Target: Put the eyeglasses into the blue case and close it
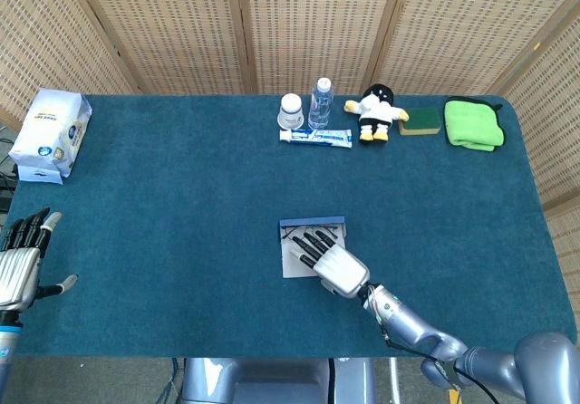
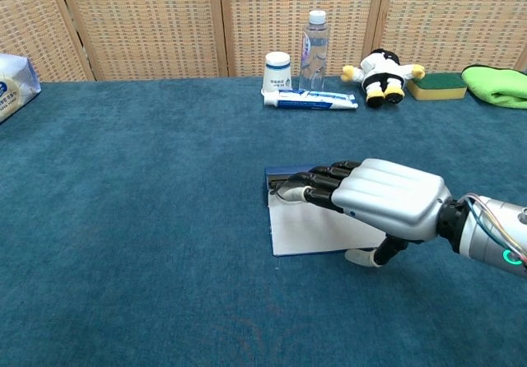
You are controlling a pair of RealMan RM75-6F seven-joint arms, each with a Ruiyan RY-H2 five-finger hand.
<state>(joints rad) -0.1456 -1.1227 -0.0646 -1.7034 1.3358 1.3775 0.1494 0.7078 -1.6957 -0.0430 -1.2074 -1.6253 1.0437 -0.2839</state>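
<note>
The blue case [image 1: 311, 222] [image 2: 290, 172] lies open in the middle of the table, its pale lid flap [image 1: 294, 265] [image 2: 309, 234] spread toward me. The eyeglasses [image 1: 292, 234] [image 2: 287, 191] rest at the fold of the case, mostly hidden by my right hand. My right hand [image 1: 330, 261] [image 2: 375, 197] hovers flat over the flap, fingers [image 2: 317, 179] stretched out over the glasses, thumb below at the flap's near edge; it holds nothing. My left hand [image 1: 20, 261] is at the table's left edge, fingers spread, empty.
Along the far edge stand a white lidded jar, a water bottle [image 1: 320, 101], a toothpaste tube [image 1: 315, 137], a plush toy [image 1: 375, 110], a sponge [image 1: 420, 120] and a green cloth [image 1: 474, 123]. A tissue pack [image 1: 51, 132] sits far left.
</note>
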